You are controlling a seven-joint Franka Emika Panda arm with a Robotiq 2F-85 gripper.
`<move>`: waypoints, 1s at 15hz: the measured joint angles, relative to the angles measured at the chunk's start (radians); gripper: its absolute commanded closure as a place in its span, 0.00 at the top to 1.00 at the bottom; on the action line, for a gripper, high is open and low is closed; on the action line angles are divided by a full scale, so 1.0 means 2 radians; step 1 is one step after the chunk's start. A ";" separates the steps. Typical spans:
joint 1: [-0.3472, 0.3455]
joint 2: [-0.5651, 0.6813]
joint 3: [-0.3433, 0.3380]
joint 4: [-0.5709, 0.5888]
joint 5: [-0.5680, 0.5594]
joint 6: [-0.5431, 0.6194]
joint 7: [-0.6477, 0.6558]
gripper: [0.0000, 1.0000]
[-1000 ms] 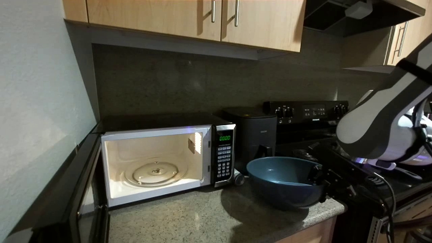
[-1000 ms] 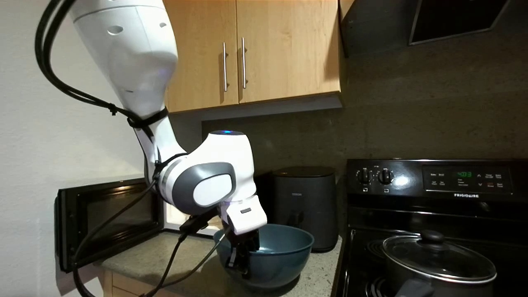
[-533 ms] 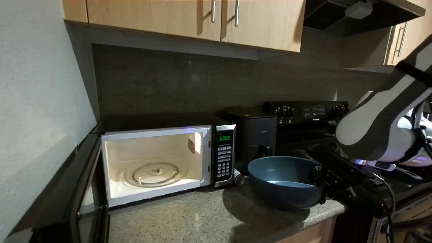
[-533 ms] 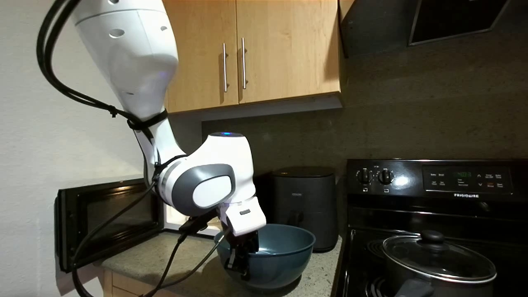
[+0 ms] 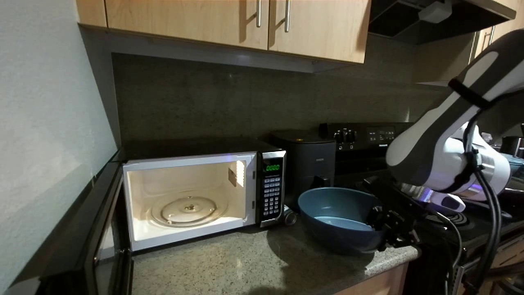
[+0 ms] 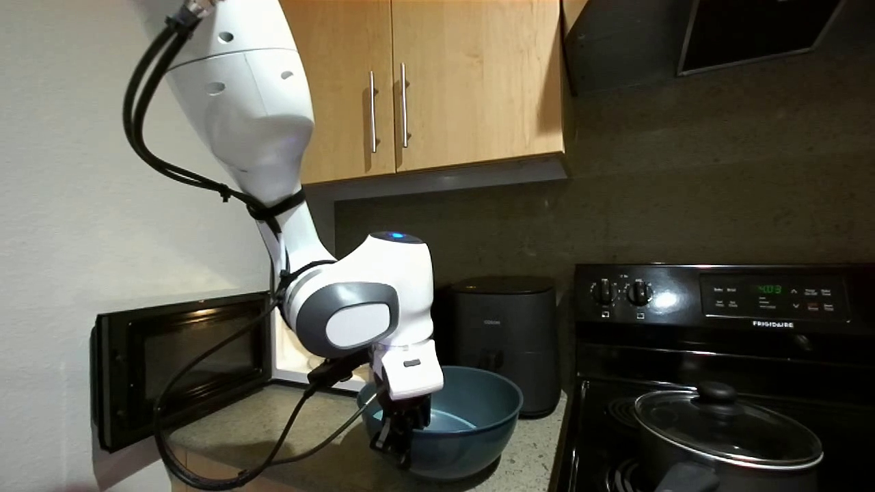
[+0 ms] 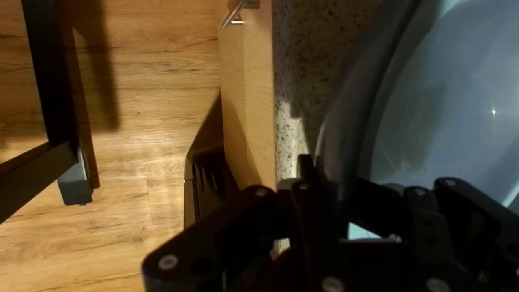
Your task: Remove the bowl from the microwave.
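Note:
The bowl point(image 5: 344, 241), blue-grey and wide, is outside the microwave point(image 5: 271, 192), to the right of its control panel over the counter. It also shows in an exterior view point(image 6: 472, 444) and the wrist view point(image 7: 446, 101). It looks slightly tilted; I cannot tell whether its base touches the counter. My gripper point(image 5: 380, 230) straddles the near rim, one finger inside and one outside, and looks shut on it; the gripper shows in the wrist view point(image 7: 342, 190) too. The microwave's door point(image 6: 184, 355) is wide open, its cavity lit, with only the turntable point(image 5: 190, 211) inside.
A black boxy appliance point(image 5: 311, 164) stands behind the bowl. A dark lidded pot point(image 6: 731, 437) sits on the stove to the right. Cabinets point(image 6: 472, 89) hang above. The counter's front edge point(image 5: 389, 262) is close to the bowl. Arm cables point(image 6: 273, 451) hang by the counter.
The arm has swung towards the microwave side in an exterior view, and the gripper has shifted slightly with it. The bowl has tilted a little, showing more of its inside.

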 measured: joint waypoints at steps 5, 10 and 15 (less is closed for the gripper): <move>-0.002 0.027 0.000 0.031 0.011 -0.024 -0.008 0.56; -0.003 0.031 0.007 0.040 0.005 -0.028 -0.009 0.88; -0.003 -0.028 0.014 0.013 -0.011 0.020 -0.009 1.00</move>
